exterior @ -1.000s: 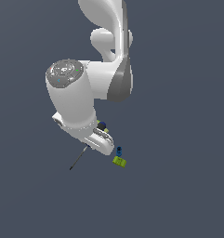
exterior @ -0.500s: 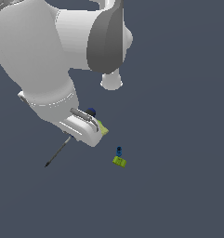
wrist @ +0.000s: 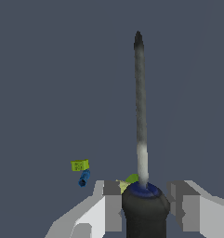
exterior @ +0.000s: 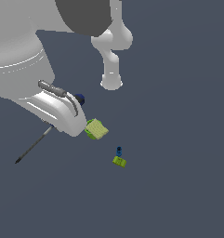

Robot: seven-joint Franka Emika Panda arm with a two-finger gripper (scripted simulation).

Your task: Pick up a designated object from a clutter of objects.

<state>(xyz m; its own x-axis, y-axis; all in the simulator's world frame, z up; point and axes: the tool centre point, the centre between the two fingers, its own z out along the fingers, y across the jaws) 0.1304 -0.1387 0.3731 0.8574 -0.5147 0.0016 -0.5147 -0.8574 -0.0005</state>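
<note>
Right now we are looking along the screwdriver (wrist: 141, 111) in the wrist view: its black handle is sitting between the two jaws of the gripper (wrist: 146, 204), with the thin dark shaft reaching straight out ahead of them. The jaws are standing just beside the handle on either side, with a narrow gap showing on each flank, so we cannot tell whether they are pressing on it.

Taking the screwdriver (exterior: 33, 145) as our landmark in the exterior view, we are seeing its shaft slanting out from under the white gripper (exterior: 62, 114) toward the exterior view's left, tip lowest. The green cup-like thing with its pale square (exterior: 96, 129) is lying just beside the gripper body, on the side away from the shaft. Farther off on that same side, the small blue peg (exterior: 119, 151) and the lime-green block (exterior: 119, 161) are sitting touching or nearly touching on the dark worktop (exterior: 178, 162), well apart from the screwdriver.
</note>
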